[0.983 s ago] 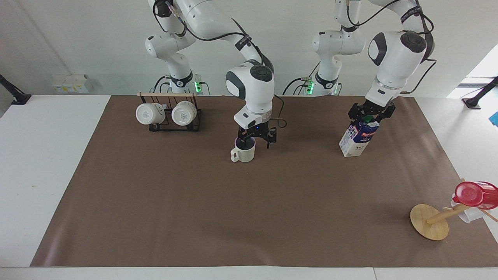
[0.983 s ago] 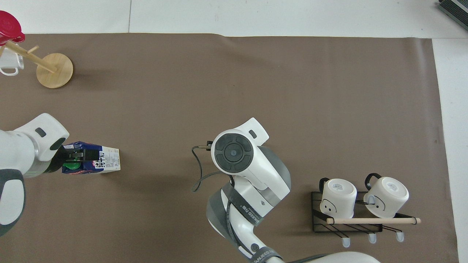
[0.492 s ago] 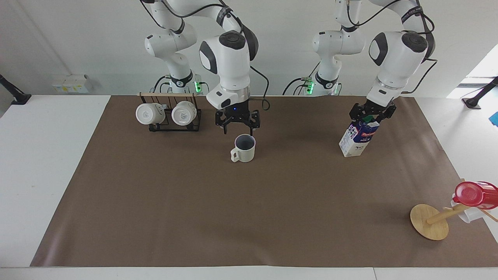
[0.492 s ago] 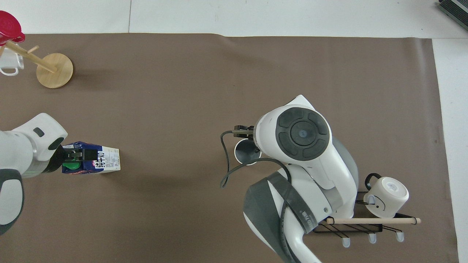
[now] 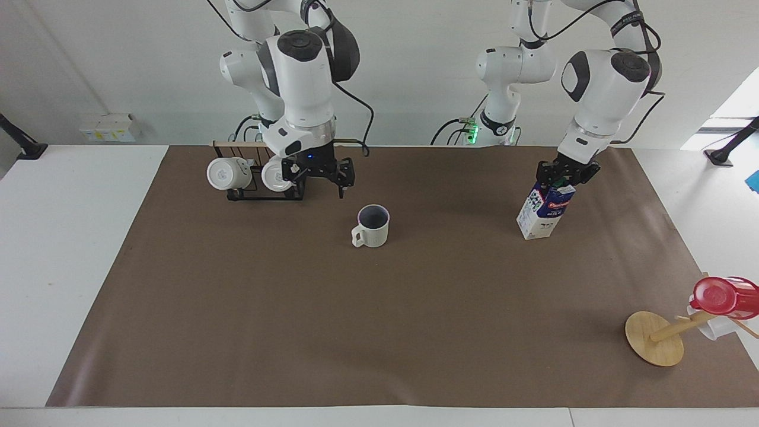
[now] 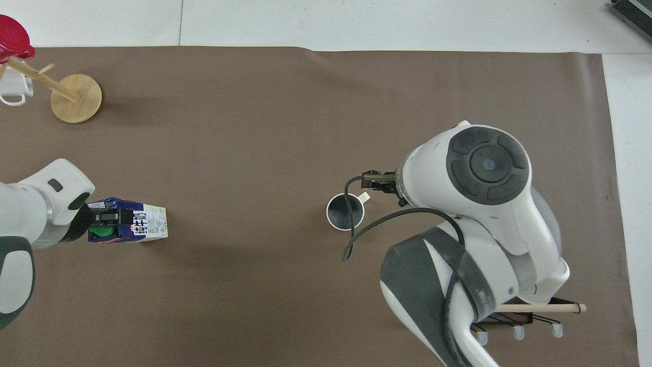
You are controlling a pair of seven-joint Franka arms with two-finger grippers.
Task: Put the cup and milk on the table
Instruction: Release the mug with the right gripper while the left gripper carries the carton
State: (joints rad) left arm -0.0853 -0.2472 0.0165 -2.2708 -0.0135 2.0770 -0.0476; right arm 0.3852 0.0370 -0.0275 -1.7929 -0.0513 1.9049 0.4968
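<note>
While the ribbed cream cup (image 5: 372, 226) stands upright and alone on the matte brown sheet of the table (image 5: 379, 332), we see its dark inside and its loop handle. We see the right gripper (image 5: 319, 178) hanging in the air with its black fingers spread and empty, beside the black wire rack (image 5: 267, 191), where two glossy white mugs (image 5: 228, 173) lie on their sides under a wooden bar. Toward the left arm's end, the milk (image 5: 546, 210), a tall blue-and-white carton with a red band, stands on the sheet, its slanted top and green cap (image 6: 102, 232) pinched by the left gripper (image 5: 566, 175). Well apart, at the sheet's corner farthest from the robots, we note an upright wooden stand (image 5: 654, 338) with a round base, carrying a translucent red cup (image 5: 723, 296).
</note>
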